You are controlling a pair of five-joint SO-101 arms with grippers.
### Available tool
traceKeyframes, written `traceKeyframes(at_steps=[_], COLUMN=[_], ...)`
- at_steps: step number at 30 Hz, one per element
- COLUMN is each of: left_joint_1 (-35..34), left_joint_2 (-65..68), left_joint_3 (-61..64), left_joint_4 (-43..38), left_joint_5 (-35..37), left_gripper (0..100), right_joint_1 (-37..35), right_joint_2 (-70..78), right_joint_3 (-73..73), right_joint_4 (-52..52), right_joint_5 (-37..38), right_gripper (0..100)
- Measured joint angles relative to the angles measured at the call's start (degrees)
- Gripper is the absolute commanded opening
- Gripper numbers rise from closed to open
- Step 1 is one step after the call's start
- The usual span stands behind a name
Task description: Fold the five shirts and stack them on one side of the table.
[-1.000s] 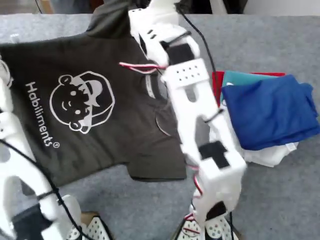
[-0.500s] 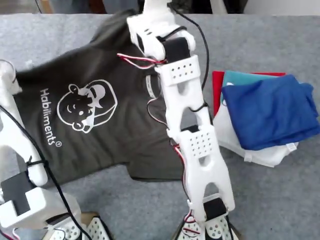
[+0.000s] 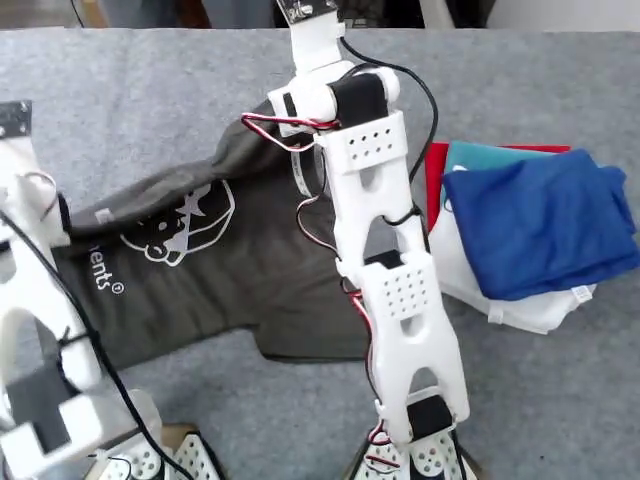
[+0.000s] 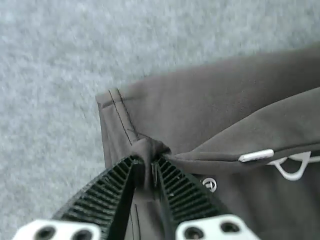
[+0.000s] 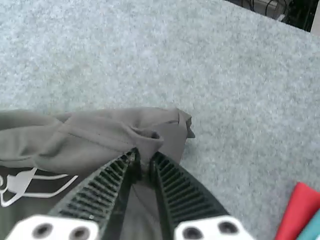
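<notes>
- The dark shirt lies print side up on the grey surface, and it takes the left and the middle part of it.
- The far part of the shirt is turned over toward the near side. The turned part covers the top of the white print.
- The left arm stands at the left edge of the surface, beside the left border of the shirt.
- In the left wrist view the left jaws are clamped on a small pinch of the dark cloth, just beside a stitched hem corner.
- A small white label shows on the folded edge of the shirt, near these jaws.
- The right arm stretches from the near edge toward the far side, and it passes over the right part of the shirt.
- In the right wrist view the right jaws are closed on a bunched piece of the shirt's edge. Bare grey surface lies beyond this piece.
- On the right side of the surface there is a stack of folded shirts, just beside the right arm.
- The blue shirt is on top of the stack.
- The teal shirt and the red shirt show from under the blue one at the far-left side of the stack.
- The white shirt shows from under the stack at the near side.
</notes>
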Motion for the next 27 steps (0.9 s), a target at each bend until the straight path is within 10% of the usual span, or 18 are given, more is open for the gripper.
traceKeyframes(at_steps=[12, 27], left_joint_1=[-7.30, -12.75], left_joint_2=[-27.78, -29.89], left_joint_3=[32.35, 40.18], left_joint_4=[-9.49, -9.93], left_joint_5=[-5.89, -18.02], left_gripper=[3, 3], right_joint_1=[-0.53, 6.86], right_joint_2=[-33.67, -65.14], right_joint_3=[61.36, 114.90], right_joint_4=[-4.92, -18.73], right_joint_5=[2.64, 8.35], right_gripper=[1.2, 1.2])
